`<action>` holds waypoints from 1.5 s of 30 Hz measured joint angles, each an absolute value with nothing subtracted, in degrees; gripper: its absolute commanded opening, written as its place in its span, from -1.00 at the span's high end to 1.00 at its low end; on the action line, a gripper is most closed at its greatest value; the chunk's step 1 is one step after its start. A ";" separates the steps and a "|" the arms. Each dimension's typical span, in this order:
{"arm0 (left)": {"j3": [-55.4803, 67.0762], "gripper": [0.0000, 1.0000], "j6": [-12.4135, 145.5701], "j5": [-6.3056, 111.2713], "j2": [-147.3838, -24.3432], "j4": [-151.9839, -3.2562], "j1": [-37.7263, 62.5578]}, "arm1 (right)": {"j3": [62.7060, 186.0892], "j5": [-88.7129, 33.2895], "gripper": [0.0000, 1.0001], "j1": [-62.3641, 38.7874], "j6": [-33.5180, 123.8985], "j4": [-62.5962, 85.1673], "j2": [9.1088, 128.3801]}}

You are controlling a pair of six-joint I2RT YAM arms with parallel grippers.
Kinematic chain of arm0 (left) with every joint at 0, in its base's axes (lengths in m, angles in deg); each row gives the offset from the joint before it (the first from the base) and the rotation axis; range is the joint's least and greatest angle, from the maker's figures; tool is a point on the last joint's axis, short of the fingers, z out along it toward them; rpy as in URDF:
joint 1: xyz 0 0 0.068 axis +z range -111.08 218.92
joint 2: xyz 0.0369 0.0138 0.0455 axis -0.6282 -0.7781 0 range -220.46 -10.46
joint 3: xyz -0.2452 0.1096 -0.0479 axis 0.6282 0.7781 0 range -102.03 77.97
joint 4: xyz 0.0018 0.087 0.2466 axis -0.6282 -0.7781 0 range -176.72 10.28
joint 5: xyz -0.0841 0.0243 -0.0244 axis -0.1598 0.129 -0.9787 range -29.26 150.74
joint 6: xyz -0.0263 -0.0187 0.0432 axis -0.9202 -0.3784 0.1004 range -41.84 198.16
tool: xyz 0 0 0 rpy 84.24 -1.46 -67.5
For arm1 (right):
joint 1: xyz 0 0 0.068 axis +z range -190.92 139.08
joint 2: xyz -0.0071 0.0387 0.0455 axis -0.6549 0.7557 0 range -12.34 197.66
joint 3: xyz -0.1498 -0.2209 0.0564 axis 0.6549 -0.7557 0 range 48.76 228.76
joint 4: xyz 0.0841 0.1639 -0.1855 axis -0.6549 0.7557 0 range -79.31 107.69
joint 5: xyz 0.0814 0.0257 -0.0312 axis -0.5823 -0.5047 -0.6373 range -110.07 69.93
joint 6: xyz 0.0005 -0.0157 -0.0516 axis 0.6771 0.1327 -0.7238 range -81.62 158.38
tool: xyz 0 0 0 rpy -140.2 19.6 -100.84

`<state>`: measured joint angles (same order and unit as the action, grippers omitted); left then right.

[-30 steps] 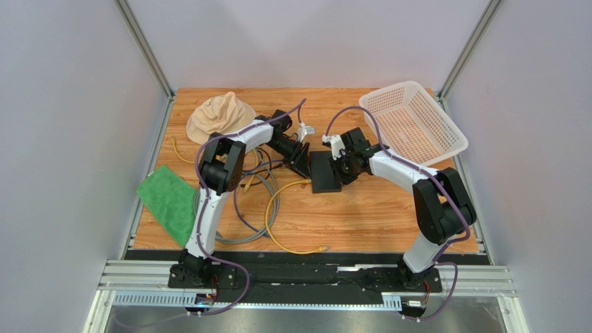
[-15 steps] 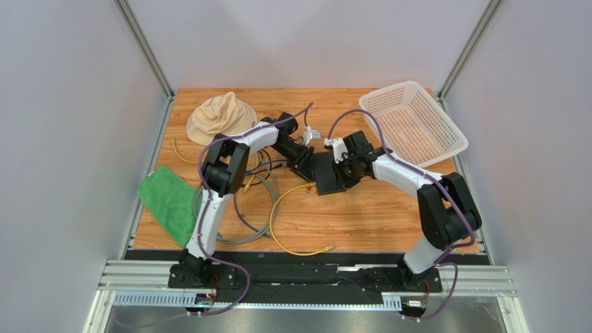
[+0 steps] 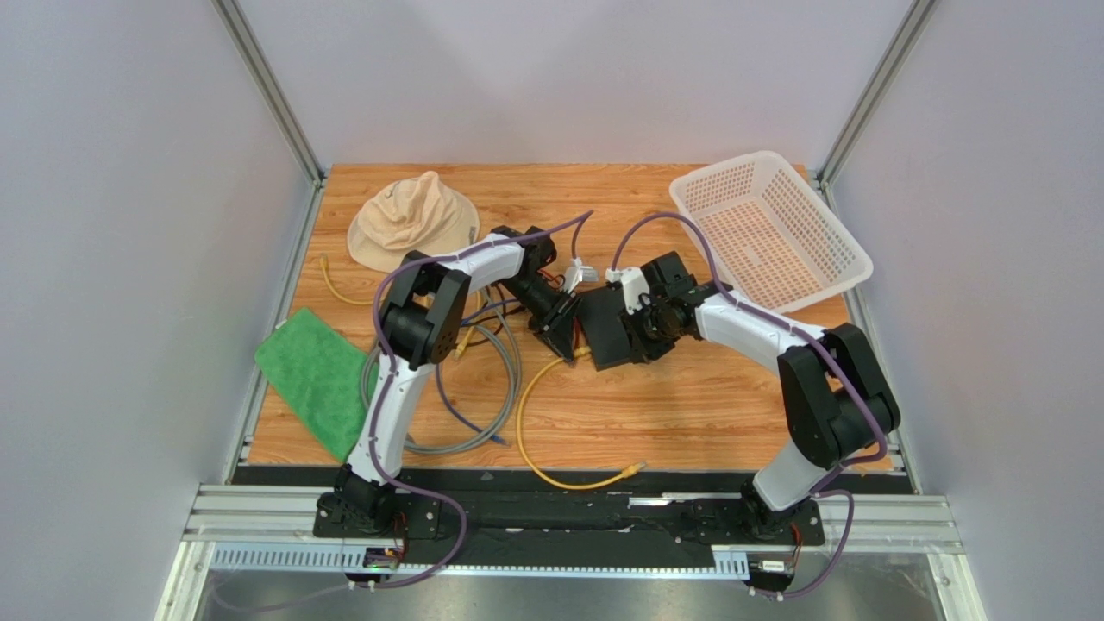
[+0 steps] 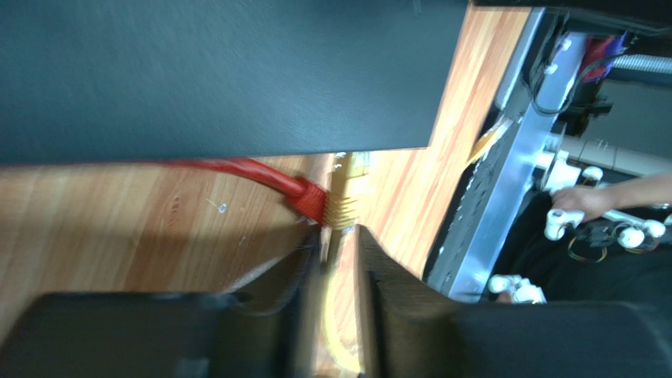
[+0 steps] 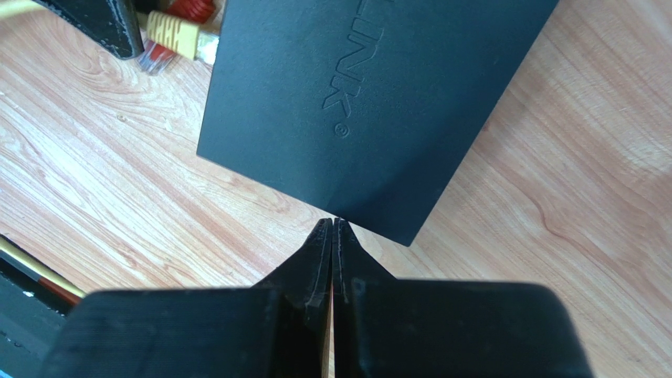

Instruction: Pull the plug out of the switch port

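Note:
The flat black switch (image 3: 607, 334) lies mid-table; it also shows in the left wrist view (image 4: 221, 71) and the right wrist view (image 5: 371, 102). A yellow plug (image 4: 344, 209) and a red plug (image 4: 312, 201) sit side by side at its edge. The yellow plug's clear tip shows just outside the switch's edge (image 5: 207, 49). My left gripper (image 4: 339, 246) is shut on the yellow cable just behind its plug, left of the switch (image 3: 565, 329). My right gripper (image 5: 332, 224) is shut and empty, its tips touching the switch's near edge.
A white basket (image 3: 829, 252) stands at the back right. A beige hat (image 3: 412, 214) lies at the back left and a green cloth (image 3: 315, 375) at the left edge. Grey cables (image 3: 493, 388) and the yellow cable's loop (image 3: 551, 459) lie in front of the left arm.
My left gripper has moved slightly toward the near side, to the yellow cable. The switch has turned slightly with the right gripper against it. The yellow cable's loose loop has slid right.

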<state>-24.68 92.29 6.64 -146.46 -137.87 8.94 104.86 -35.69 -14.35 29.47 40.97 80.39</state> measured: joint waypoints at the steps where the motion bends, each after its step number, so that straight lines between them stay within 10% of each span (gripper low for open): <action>1: -24.33 0.73 92.53 6.75 -146.48 -137.96 8.83 | 104.99 -35.69 0.99 -14.35 29.47 41.13 80.65; 12: -35.87 1.00 92.44 3.99 -147.69 -144.13 8.48 | 109.41 -38.27 0.88 -19.11 32.55 42.22 83.36; 14: -36.01 1.00 92.40 3.60 -147.36 -144.26 8.41 | 110.80 -39.40 0.62 -21.50 34.19 42.70 83.47; 15: -35.96 1.00 92.42 3.49 -147.34 -144.76 8.37 | 112.29 -40.04 0.10 -22.65 34.80 43.71 83.95; 18: -35.11 1.00 92.42 3.23 -147.36 -145.81 8.17 | 115.79 -41.92 -0.66 -25.06 36.64 43.51 86.25; 21: -34.98 1.00 92.44 3.05 -147.34 -146.55 8.13 | 115.98 -44.98 -0.94 -25.91 37.14 43.27 87.30; 28: -35.83 0.96 92.62 2.27 -147.42 -148.23 8.52 | 117.16 -53.28 -0.78 -25.95 37.49 44.58 91.98; 37: -33.73 0.28 90.76 3.40 -147.95 -148.08 10.95 | 126.41 -61.39 0.02 -28.64 40.55 50.63 104.89; 45: -34.78 0.14 84.42 0.71 -153.43 -142.88 12.15 | 129.23 -71.80 0.04 -31.37 41.73 55.90 111.84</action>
